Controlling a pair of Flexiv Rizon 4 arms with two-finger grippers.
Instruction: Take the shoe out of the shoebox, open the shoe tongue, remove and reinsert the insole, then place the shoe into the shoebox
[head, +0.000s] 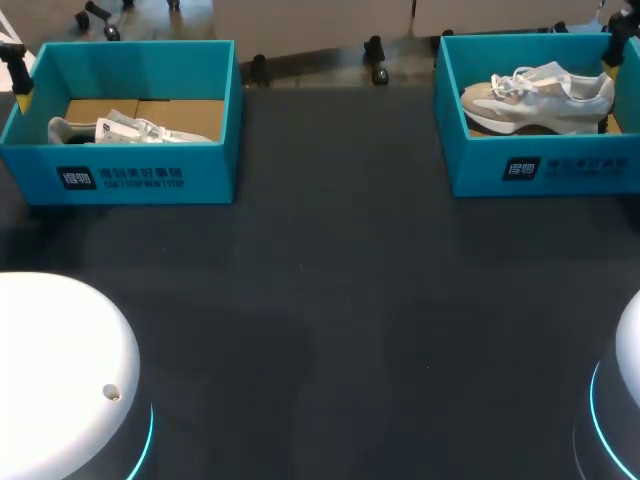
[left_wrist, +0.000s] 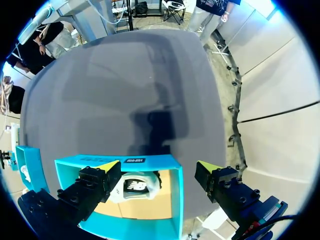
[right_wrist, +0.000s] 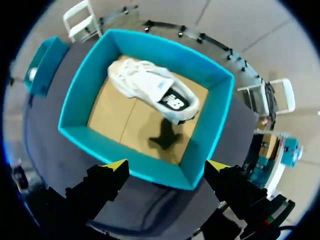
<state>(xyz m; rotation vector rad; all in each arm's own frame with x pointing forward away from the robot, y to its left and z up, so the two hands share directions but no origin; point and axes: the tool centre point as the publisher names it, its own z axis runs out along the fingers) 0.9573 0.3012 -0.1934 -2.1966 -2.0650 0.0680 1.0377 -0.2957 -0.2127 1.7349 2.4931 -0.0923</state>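
Observation:
Two teal shoeboxes stand at the table's far edge. The left shoebox (head: 120, 175) holds a white shoe (head: 130, 130) standing upright. A pale grey and white shoe (head: 540, 95) sits upright in the right shoebox (head: 540, 170). My left gripper (left_wrist: 159, 166) hangs open above the left shoebox (left_wrist: 125, 162), over its white shoe (left_wrist: 135, 186). High over the right shoebox (right_wrist: 125, 145), my right gripper (right_wrist: 166, 165) is open too, with the shoe (right_wrist: 155, 90) ahead of it inside. Neither gripper touches anything.
The dark table top (head: 330, 300) stretches from the boxes to the near edge. My arms' white bases stand at the near left (head: 60, 370) and near right (head: 630, 360). In the right wrist view the other shoebox (right_wrist: 45, 65) shows beyond.

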